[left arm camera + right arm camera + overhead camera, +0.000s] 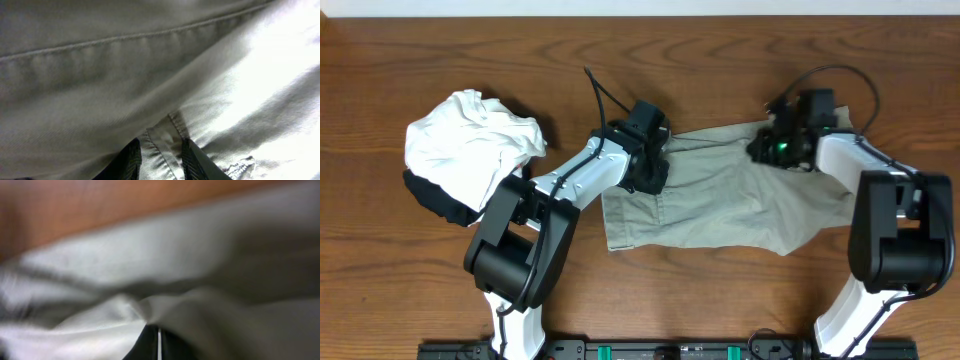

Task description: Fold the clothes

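You're looking down on a brown wooden table (720,310) with the grain running across it, lit evenly, with a soft sheen and only short shadows. Along the far edge you see a pale strip (620,5), too thin to identify. A black rail (650,350) sits at the near edge.
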`<action>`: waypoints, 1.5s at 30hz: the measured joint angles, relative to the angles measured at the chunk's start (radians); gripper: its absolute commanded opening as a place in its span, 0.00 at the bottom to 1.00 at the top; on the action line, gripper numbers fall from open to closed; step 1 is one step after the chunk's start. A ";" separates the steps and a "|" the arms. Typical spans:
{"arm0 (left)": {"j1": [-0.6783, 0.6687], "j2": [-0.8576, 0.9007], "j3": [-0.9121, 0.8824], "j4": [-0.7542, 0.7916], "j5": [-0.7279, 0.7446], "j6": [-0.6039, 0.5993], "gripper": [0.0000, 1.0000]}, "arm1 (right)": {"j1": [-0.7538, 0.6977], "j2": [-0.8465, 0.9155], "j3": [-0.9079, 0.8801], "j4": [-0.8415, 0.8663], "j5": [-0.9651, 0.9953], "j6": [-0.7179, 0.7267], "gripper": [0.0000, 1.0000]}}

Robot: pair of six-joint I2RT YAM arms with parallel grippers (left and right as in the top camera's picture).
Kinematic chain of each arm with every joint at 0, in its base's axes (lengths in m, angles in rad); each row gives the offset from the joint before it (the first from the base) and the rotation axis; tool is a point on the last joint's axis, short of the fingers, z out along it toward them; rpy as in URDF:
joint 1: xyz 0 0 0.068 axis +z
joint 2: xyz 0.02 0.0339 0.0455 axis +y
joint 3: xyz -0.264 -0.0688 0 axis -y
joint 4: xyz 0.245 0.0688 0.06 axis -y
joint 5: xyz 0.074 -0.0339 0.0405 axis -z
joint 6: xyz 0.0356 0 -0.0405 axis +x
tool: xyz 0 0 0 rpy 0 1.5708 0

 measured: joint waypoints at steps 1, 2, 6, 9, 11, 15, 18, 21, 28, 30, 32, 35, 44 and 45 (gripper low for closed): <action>0.000 0.000 0.001 -0.004 -0.004 0.004 0.31 | -0.029 0.004 0.000 0.020 0.007 0.006 0.08; 0.000 0.000 0.002 -0.008 -0.008 0.007 0.31 | -0.055 0.007 0.000 0.035 0.003 0.013 0.08; -0.004 0.000 0.003 -0.016 -0.027 0.019 0.31 | -0.161 0.011 0.000 0.058 0.037 0.037 0.08; -0.005 0.000 0.003 -0.017 -0.031 0.022 0.31 | -0.243 0.014 0.007 0.040 0.043 0.045 0.06; -0.005 0.000 0.003 -0.017 -0.031 0.023 0.32 | -0.298 0.014 0.022 0.000 0.037 0.051 0.07; -0.005 0.000 0.005 -0.018 -0.034 0.026 0.33 | -0.386 0.008 0.050 -0.090 -0.045 0.057 0.12; -0.005 0.000 0.009 -0.022 -0.037 0.030 0.36 | -0.436 -0.046 0.053 -0.162 -0.138 0.055 0.12; -0.005 -0.002 0.010 -0.026 -0.043 0.030 0.36 | -0.448 -0.158 0.054 -0.254 -0.188 0.048 0.11; -0.003 -0.086 0.010 -0.050 -0.051 0.030 0.38 | -0.405 -0.491 0.078 -0.562 -0.182 0.032 0.10; -0.004 -0.149 0.011 -0.044 -0.029 0.029 0.37 | -0.363 -0.546 0.078 -0.658 -0.136 0.028 0.09; -0.008 -0.203 0.017 -0.034 -0.007 0.029 0.37 | -0.314 -0.568 0.078 -0.738 -0.083 0.026 0.09; -0.018 -0.227 0.035 -0.011 0.011 0.029 0.37 | -0.235 -0.563 0.075 -0.787 -0.027 0.023 0.09; -0.024 -0.095 0.037 0.011 0.019 0.063 0.36 | 0.108 -0.507 -0.016 -0.752 0.006 -0.040 0.06; -0.024 -0.075 0.037 0.014 0.019 0.067 0.36 | 0.143 -0.494 -0.033 -0.741 0.019 -0.037 0.06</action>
